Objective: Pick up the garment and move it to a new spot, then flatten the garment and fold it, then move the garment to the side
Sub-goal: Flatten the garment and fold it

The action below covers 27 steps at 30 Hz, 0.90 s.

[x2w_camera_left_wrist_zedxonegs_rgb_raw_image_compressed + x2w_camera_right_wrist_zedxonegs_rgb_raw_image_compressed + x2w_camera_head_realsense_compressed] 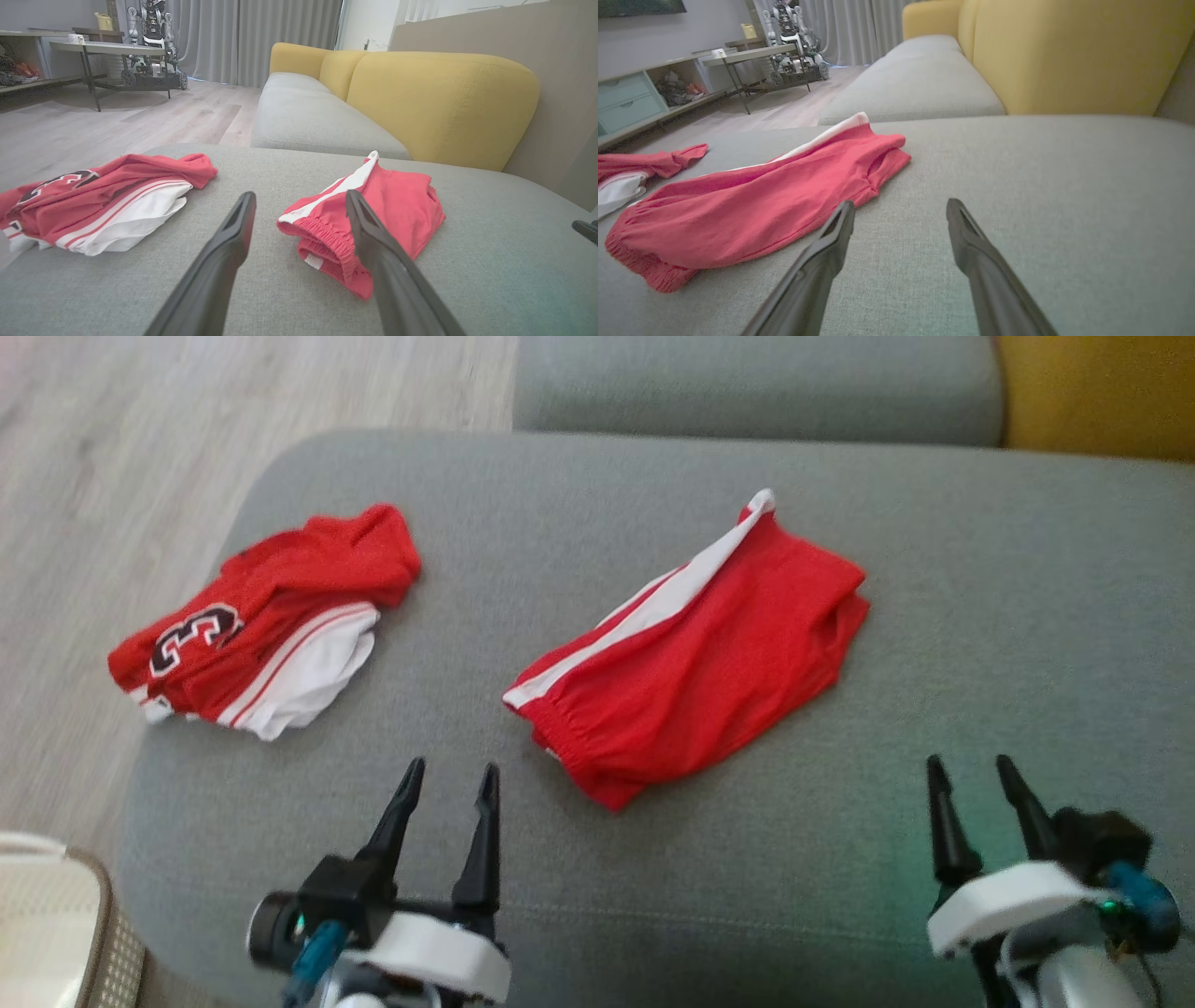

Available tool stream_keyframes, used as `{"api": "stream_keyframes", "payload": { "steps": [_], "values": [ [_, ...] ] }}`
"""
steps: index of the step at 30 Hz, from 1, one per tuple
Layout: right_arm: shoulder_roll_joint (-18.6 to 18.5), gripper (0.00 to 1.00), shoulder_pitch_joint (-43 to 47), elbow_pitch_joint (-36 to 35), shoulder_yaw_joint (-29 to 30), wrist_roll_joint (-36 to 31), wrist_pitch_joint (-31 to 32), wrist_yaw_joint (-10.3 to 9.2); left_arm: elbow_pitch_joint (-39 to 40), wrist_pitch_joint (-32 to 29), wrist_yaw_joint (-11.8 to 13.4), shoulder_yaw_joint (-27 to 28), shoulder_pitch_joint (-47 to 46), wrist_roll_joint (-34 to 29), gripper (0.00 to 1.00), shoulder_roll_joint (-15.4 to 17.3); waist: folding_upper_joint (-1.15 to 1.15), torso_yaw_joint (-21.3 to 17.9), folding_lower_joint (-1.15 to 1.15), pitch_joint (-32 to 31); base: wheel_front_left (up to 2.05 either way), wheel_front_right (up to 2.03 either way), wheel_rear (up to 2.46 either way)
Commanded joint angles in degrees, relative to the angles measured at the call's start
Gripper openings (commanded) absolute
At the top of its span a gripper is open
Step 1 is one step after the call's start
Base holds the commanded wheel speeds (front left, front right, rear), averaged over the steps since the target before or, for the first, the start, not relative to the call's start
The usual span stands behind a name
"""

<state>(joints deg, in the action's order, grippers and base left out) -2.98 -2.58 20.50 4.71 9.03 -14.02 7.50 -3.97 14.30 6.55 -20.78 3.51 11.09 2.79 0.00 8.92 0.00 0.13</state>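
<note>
A red garment (709, 653), shorts with a white side stripe, lies roughly folded in the middle of the grey cushion (980, 597); its elastic waistband points toward me. My left gripper (452, 768) is open just short of the waistband, slightly left of it, holding nothing. In the left wrist view the garment (402, 205) lies ahead between and behind the fingers of that gripper (300, 195). My right gripper (969, 763) is open over bare cushion, to the right of the garment. In the right wrist view the garment (761, 205) lies left of that gripper (901, 204).
A folded red and white jersey (271, 607) with a black number lies at the cushion's left edge. A pale basket (47, 933) stands at lower left, on the wood floor (112, 476). Yellow backrests (444, 102) rise behind the seat. Another robot (152, 42) stands by a far table.
</note>
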Motion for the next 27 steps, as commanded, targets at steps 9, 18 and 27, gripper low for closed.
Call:
{"api": "stream_keyframes", "payload": {
  "steps": [9,18,27],
  "values": [
    [0.1,1.00,-17.3,9.1,4.5,23.5,13.2,-0.01,1.6,0.7,0.7,-2.5,-7.6,1.4,1.00,0.1,0.00,4.8,0.00,8.7,0.00,0.00,0.00],
    [-1.4,1.00,-30.2,19.5,13.3,34.4,25.5,-0.01,0.3,0.7,1.6,-7.2,-10.6,1.9,1.00,0.1,0.00,9.5,0.00,13.5,0.00,0.00,0.00],
    [-3.4,1.00,-37.5,26.5,17.1,37.2,30.6,-0.01,-1.0,0.7,2.2,-10.4,-11.8,2.6,1.00,0.1,0.00,12.1,0.00,16.6,0.00,0.00,0.00]
  ]
}}
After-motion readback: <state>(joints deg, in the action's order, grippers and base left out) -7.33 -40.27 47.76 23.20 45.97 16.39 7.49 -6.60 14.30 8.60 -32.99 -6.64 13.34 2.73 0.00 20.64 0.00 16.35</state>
